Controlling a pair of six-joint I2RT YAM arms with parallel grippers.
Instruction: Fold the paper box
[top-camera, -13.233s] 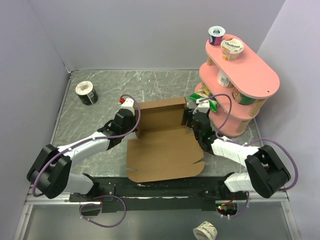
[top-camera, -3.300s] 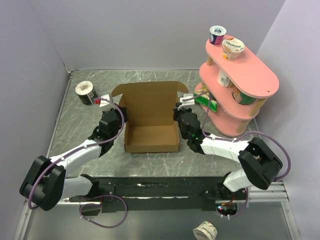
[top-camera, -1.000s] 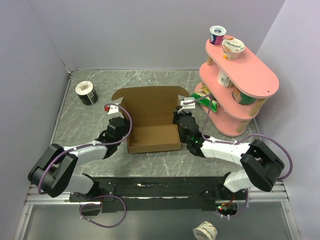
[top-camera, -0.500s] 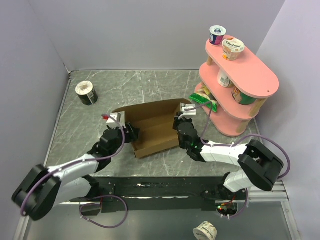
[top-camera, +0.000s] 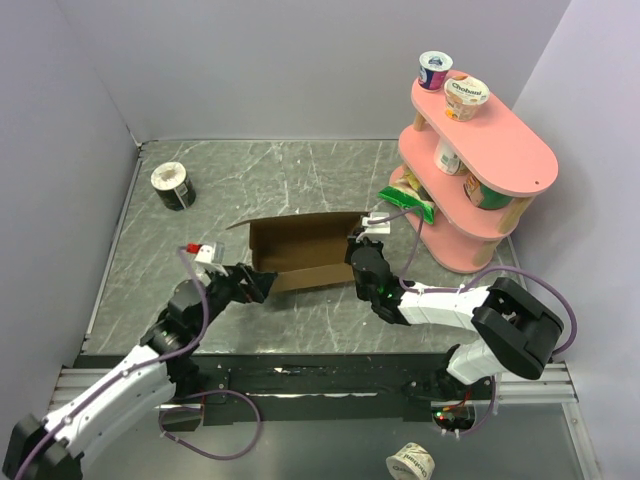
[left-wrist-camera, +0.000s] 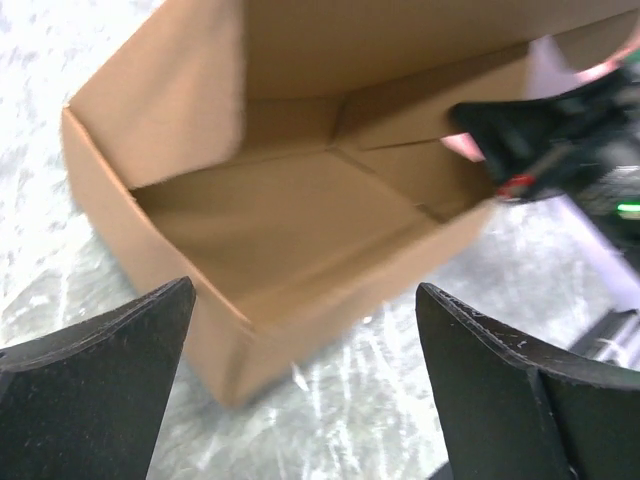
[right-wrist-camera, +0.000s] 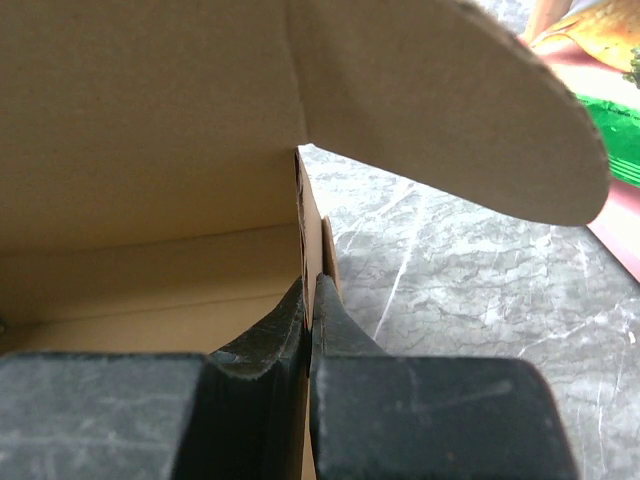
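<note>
The paper box (top-camera: 310, 275) is a brown cardboard tray with its lid leaning forward over it, standing mid-table. My left gripper (top-camera: 256, 284) is open just off the box's near-left corner, touching nothing. In the left wrist view the box (left-wrist-camera: 300, 200) shows its open inside, and the left gripper (left-wrist-camera: 310, 400) holds nothing, with the box's corner and marble seen through the gap between its black fingers (left-wrist-camera: 95, 385). My right gripper (top-camera: 354, 262) is shut on the box's right side wall. In the right wrist view the right gripper (right-wrist-camera: 312, 292) pinches that thin wall (right-wrist-camera: 312, 235) under a rounded lid flap (right-wrist-camera: 450, 100).
A pink tiered shelf (top-camera: 500, 150) with yogurt cups stands at the back right, with a green snack bag (top-camera: 408, 205) at its foot close to the right wrist. A dark tub (top-camera: 172, 185) sits at the back left. Purple walls enclose the table.
My left gripper has opened, let go of the box and drawn back toward the near left. The lid has swung forward and the box has tilted. The right gripper keeps its pinch.
</note>
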